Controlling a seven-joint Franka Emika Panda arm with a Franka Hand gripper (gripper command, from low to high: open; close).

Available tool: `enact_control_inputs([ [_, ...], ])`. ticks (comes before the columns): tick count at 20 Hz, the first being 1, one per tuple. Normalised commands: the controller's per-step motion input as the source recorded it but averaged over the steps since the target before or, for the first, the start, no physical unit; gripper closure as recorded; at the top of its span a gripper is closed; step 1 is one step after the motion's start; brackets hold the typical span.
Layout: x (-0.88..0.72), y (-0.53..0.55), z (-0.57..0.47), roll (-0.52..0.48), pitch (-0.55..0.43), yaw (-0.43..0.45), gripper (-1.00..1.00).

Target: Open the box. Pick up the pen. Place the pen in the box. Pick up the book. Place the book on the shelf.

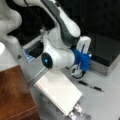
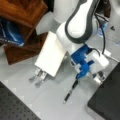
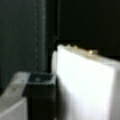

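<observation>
My gripper [image 2: 98, 77] hangs beside the box [image 2: 107, 100], jaws most likely closed on something, while the pen [image 1: 91, 86] lies on the table near the book [image 1: 58, 91] propped on its stand; a careless swing could knock pen or book away

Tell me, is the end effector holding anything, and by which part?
Most likely, though by which part cannot be told: the end effector is closed on something at the box edge; pen and book lie free.

front views: both look down, near, from opposite sides, sharing book [image 1: 58, 93], pen [image 1: 91, 86], table [image 1: 107, 105] | wrist view: pressed close against a white block
</observation>
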Motion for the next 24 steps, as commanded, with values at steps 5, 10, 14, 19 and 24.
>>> enact_control_inputs([
  [5,0.11,0.09,0.34,-0.108,0.106,-0.023,1.0],
  [10,0.08,0.15,0.42,-0.178,0.113,0.047,1.0],
  [14,0.09,0.2,0.33,-0.203,0.07,0.098,1.0],
  [19,0.16,0.24,0.34,-0.212,0.029,0.151,1.0],
  [24,0.22,0.29,0.57,-0.224,0.044,0.185,1.0],
])
